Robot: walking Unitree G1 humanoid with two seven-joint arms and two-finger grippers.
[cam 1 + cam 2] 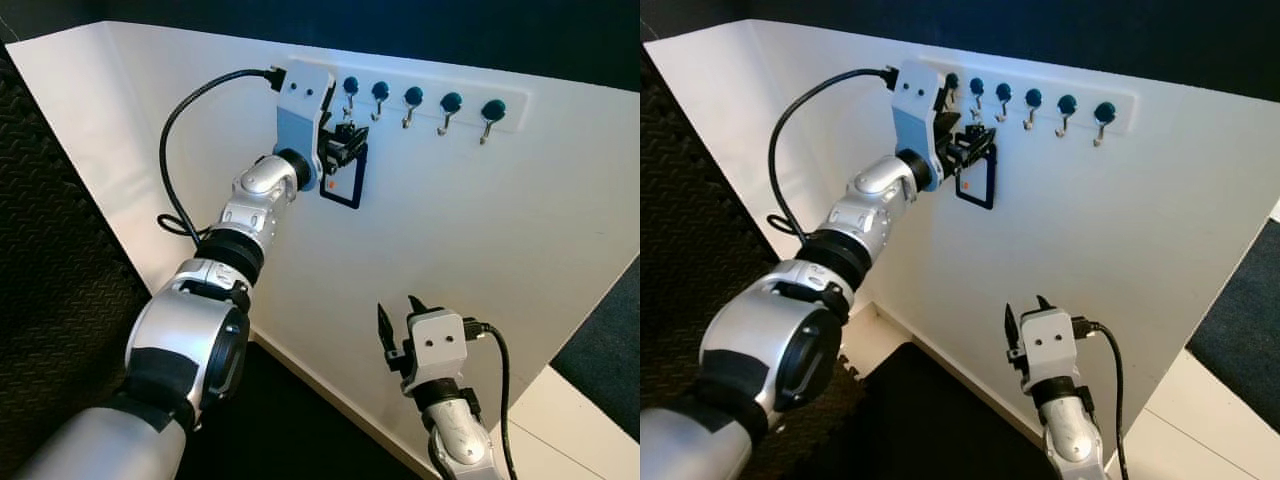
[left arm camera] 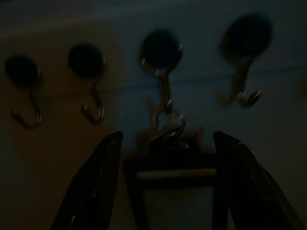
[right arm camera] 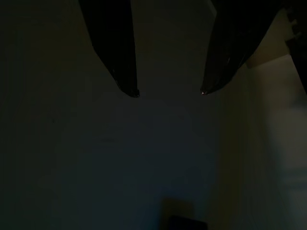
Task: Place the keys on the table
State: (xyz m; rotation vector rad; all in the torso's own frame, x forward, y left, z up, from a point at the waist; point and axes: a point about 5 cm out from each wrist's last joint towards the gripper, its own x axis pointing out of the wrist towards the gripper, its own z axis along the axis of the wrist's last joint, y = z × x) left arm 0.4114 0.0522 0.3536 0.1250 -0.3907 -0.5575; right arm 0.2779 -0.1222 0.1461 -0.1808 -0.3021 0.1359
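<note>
reaching my left fingers (image 1: 343, 143) up to the hook rack (image 1: 420, 100), spread either side of the hanging keys (image 1: 343, 178); my right fingers (image 1: 398, 322) hang low, parted and empty.

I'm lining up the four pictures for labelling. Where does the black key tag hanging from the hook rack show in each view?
Left eye: black key tag below the rack, upper middle.
Right eye: tag left of centre.
Left wrist: tag between the left gripper's open fingers.
Right wrist: too dark to find it.
Shared landmark: its hook.
</note>
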